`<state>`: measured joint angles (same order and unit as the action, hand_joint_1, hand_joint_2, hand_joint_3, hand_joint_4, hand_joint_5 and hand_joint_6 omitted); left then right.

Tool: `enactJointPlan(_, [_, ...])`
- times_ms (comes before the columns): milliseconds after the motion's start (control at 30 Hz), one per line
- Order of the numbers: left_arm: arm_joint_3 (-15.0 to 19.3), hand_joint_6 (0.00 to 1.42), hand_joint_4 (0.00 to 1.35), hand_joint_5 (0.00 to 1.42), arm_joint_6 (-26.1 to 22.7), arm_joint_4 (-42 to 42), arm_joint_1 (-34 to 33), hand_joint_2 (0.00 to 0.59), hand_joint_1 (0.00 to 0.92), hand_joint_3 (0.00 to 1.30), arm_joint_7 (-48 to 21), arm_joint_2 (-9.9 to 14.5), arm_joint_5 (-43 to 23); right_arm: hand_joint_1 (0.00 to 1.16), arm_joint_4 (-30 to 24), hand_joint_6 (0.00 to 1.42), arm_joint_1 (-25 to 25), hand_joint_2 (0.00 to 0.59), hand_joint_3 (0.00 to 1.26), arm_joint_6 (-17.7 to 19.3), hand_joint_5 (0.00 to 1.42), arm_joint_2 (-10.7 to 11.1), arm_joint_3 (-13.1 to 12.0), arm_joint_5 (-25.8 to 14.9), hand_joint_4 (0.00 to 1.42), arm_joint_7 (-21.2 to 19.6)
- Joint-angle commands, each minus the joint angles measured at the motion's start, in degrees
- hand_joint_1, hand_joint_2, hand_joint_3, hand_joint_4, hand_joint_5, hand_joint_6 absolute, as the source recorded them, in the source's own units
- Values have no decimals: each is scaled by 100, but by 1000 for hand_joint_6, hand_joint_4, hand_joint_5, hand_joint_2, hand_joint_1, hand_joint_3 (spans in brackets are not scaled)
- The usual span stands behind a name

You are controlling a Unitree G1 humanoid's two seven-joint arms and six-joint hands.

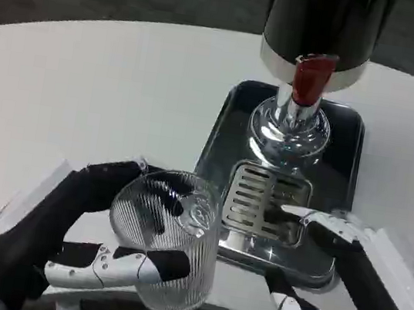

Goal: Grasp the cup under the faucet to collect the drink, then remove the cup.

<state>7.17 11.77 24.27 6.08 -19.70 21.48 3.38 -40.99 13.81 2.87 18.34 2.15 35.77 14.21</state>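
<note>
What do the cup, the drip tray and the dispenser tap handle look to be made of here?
Cup: clear ribbed glass or hard plastic, since the left robot hand holding it shows through its fluted wall. Drip tray: polished metal, probably stainless steel, with mirror-like reflections and a slotted grate. Tap handle: glossy red, likely plastic.

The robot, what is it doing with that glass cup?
The robot's left hand grips a clear ribbed cup and holds it in front of a shiny metal drip tray, to the left of the grate. The cup looks empty and is not under the faucet with its red handle. The right hand has its fingers spread, holding nothing, with fingertips at the near edge of the tray by the slotted grate.
</note>
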Motion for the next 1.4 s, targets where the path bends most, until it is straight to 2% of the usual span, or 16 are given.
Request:
enactJointPlan(33, [14,771,920,1057,97,17,-27,71,615,793,71,29,29,619,-1,98,67,455,299,2,221,-28,-14,-41,240,-53])
enactJointPlan(733, [152,771,936,1057,134,-239,-234,71,614,793,96,68,-28,618,44,98,-3,455,299,-45,223,-66,75,-13,240,-46])
enactJointPlan(900, [338,777,940,1057,395,-656,-523,71,614,793,214,185,63,618,58,98,-13,455,299,-54,223,-83,79,-8,240,-55])
enactJointPlan(1133, [412,792,940,1057,842,-1489,-1154,70,614,793,492,442,472,618,41,98,56,455,299,-45,223,-92,72,-13,240,-86])
enactJointPlan(1333, [246,793,940,1057,1272,-2377,-1854,70,614,793,793,598,916,618,-33,98,194,455,299,-20,223,-67,-30,-57,240,-109])
enactJointPlan(1400, [82,793,940,1057,1388,-2710,-2154,70,614,793,961,544,1162,618,-48,98,221,455,299,-8,223,-61,-59,-73,240,-112])
